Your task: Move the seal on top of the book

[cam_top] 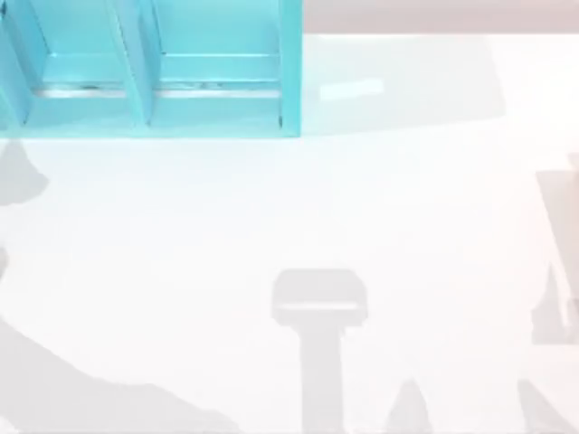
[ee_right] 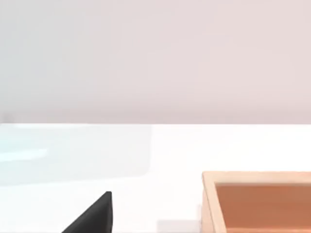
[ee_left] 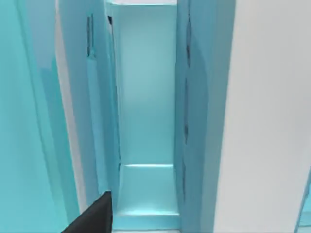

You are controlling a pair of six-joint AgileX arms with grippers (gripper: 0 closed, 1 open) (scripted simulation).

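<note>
A tan-brown open box with a paler rim sits on the white table in the right wrist view and is cut off by the frame's edge. A dark part of my right gripper shows beside it, apart from it. The book is out of view. In the left wrist view a dark part of my left gripper hangs close in front of a compartment of the light blue shelf unit.
The light blue shelf unit stands at the table's back left in the top view, with upright dividers and open compartments. Grey arm shadows fall across the white table at the left, front and right.
</note>
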